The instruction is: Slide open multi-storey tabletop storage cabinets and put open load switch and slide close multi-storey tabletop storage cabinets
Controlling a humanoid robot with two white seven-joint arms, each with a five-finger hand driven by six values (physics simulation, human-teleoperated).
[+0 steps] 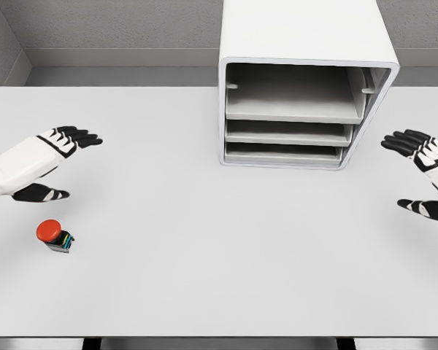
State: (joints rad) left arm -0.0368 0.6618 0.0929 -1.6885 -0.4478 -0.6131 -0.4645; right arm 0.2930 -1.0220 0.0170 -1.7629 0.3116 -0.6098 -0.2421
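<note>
A white cabinet stands at the far edge of the desk, a little right of the middle. Its front faces the robot and shows 3 shallow trays stacked one above the other, all pushed in.

The switch, with a red round button on a small dark base, sits upright near the left edge of the desk, closer to the near edge than the far one and well apart from the cabinet.

The left hand hangs over the left side of the desk, just beyond the switch and not touching it; its black fingers are spread, the thumb held apart below, holding nothing.

The right hand shows at the right edge of the desk, beside the cabinet but clear of it, fingers likewise spread with the thumb lower, holding nothing.
</note>
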